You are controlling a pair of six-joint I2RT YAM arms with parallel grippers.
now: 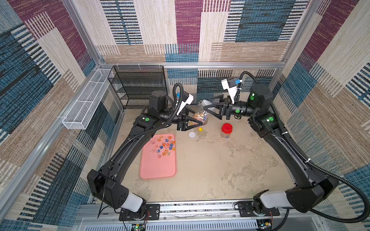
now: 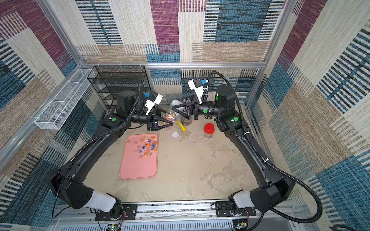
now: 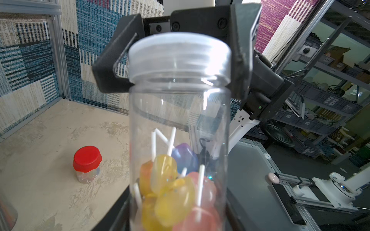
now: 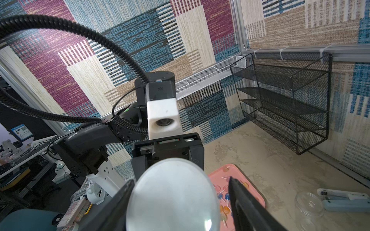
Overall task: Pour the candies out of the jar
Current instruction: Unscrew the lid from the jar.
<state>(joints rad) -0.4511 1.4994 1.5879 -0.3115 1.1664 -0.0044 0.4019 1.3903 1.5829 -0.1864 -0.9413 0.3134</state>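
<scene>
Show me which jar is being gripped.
The pale-lidded jar, gripped by the left tool, with lollipops inside. The red-lidded jar stands untouched on the table.

The jar [image 3: 178, 120] is clear, glossy plastic, and its lid [image 3: 180, 58] is smooth, frosted plastic. The candies [image 3: 172, 192] inside look glassy and translucent on matt white sticks. At 9 o'clock on the table, the tray [image 1: 158, 166] is matt pink plastic. The tabletop [image 1: 220, 170] looks like dull, mottled stone. At 11 o'clock the rack [image 1: 138, 86] is black metal mesh. The walls [image 1: 188, 24] look like rough woven cloth.
</scene>
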